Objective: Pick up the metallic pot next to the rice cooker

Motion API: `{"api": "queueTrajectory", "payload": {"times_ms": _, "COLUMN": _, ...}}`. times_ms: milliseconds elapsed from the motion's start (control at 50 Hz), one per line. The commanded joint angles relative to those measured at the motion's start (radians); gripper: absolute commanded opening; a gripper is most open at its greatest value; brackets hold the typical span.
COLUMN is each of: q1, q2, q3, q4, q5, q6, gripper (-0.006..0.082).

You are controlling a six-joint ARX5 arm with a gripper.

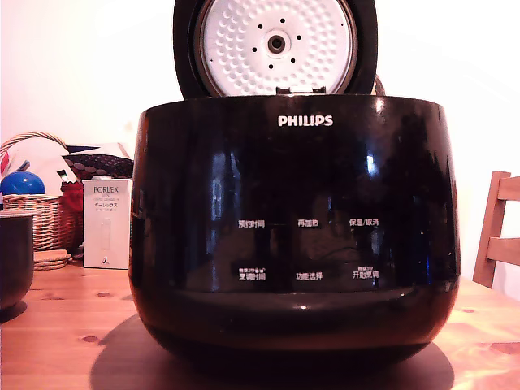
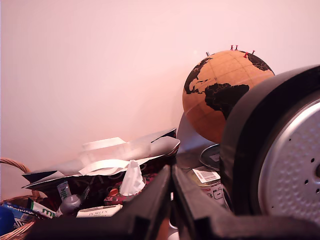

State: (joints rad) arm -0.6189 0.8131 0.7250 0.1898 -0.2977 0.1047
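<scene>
Hand (image 2: 171, 200) raised, fingers together, beside the rice cooker (image 2: 280, 150) lid.

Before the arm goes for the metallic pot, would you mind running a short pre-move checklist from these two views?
1. Metallic pot located: ok, at the exterior view's left edge, partly cut off.
2. Pot apart from the rice cooker: ok, bare table shows between them.
3. Cooker lid position: not ok, it stands open and tall near the arm's path.
4. Gripper open for grasping: not ok, its fingers meet in the wrist view.
5. Gripper aimed at the pot: not ok, the wrist view shows no pot.
6. Pot contents: cannot tell.
</scene>
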Motion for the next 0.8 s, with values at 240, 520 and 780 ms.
{"api": "queueTrajectory", "payload": {"times_ms": 240, "q1": 0.247, "q2": -0.003, "q3": -0.029, "q4": 0.018, "q5": -0.001, "q6": 0.099, "gripper": -0.0021}}
{"api": "queueTrajectory", "payload": {"times_ms": 520, "q1": 0.304, "q2": -0.050, "q3": 0.058, "q4": -0.400, "q5": 0.169, "q6": 0.271, "gripper": -0.0022}}
{"api": "queueTrajectory", "payload": {"times_ms": 780, "q1": 0.336, "q2": -0.008, "q3": 0.246, "q4": -0.997, "q5": 0.283, "q6": 0.417, "gripper": -0.0022}}
